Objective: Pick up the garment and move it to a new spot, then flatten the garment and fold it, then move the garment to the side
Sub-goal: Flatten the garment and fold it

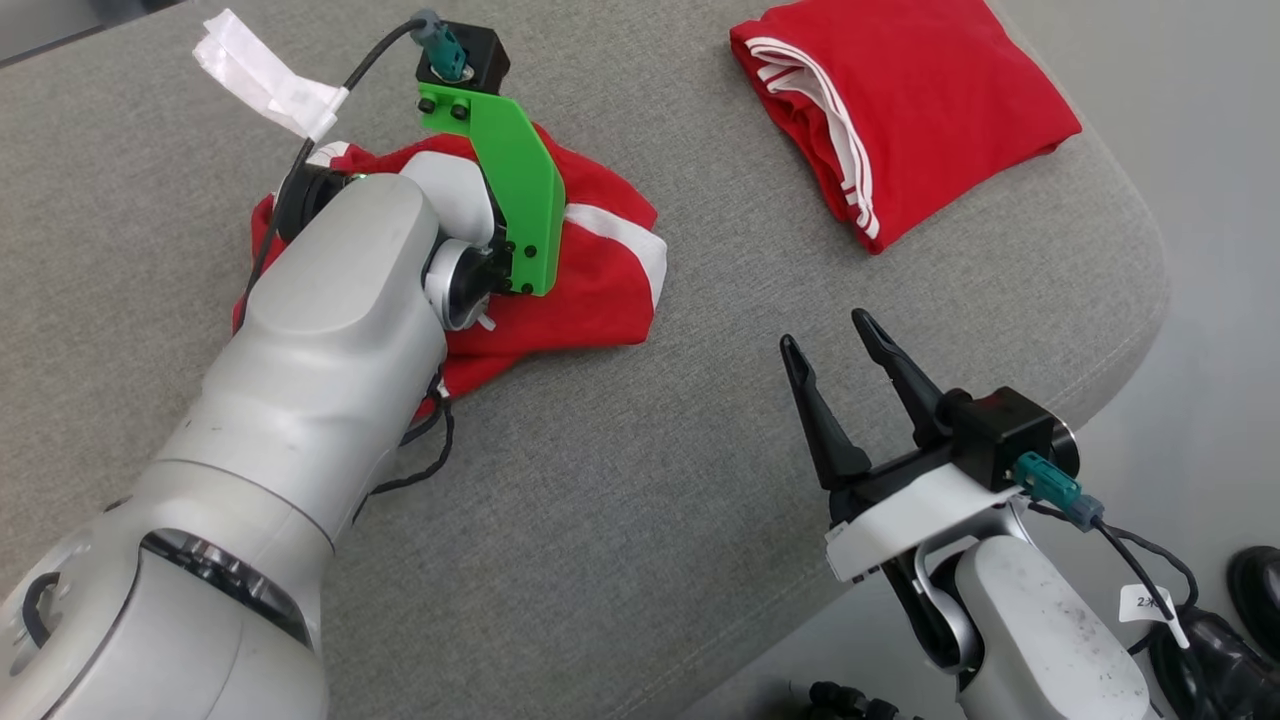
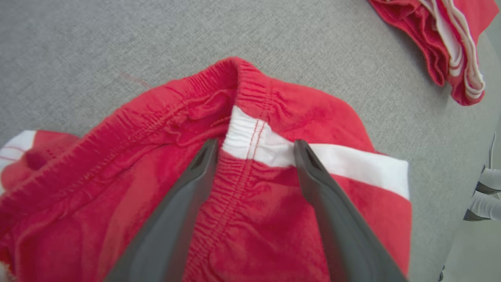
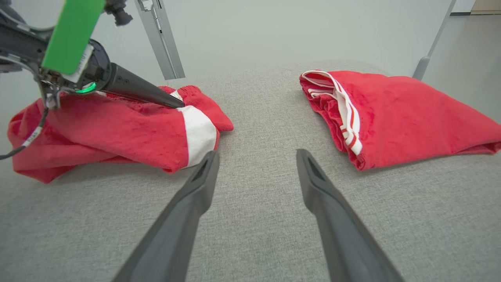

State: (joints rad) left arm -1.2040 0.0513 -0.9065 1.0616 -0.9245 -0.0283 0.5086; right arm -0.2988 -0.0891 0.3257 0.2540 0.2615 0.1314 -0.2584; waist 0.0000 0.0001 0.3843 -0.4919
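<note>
The garment (image 1: 600, 290) is a crumpled pair of red shorts with a white side stripe, lying left of centre on the grey padded table (image 1: 650, 520). My left arm reaches over it and hides much of it in the head view. In the left wrist view the left gripper (image 2: 256, 150) is open, its fingertips (image 2: 209, 152) pressed down on the garment (image 2: 254, 219) either side of the gathered waistband. The right wrist view shows one left finger (image 3: 145, 92) touching the garment (image 3: 117, 133). My right gripper (image 1: 828, 335) (image 3: 257, 154) hovers open over bare table, holding nothing.
A second red garment (image 1: 930, 110) (image 3: 411, 113) (image 2: 442, 43) lies folded at the table's far right corner. A strip of white tape (image 1: 265, 85) hangs on the left arm's cable. The table's rounded edge (image 1: 1130, 350) runs close to the right gripper; dark objects (image 1: 1255, 600) sit on the floor beyond.
</note>
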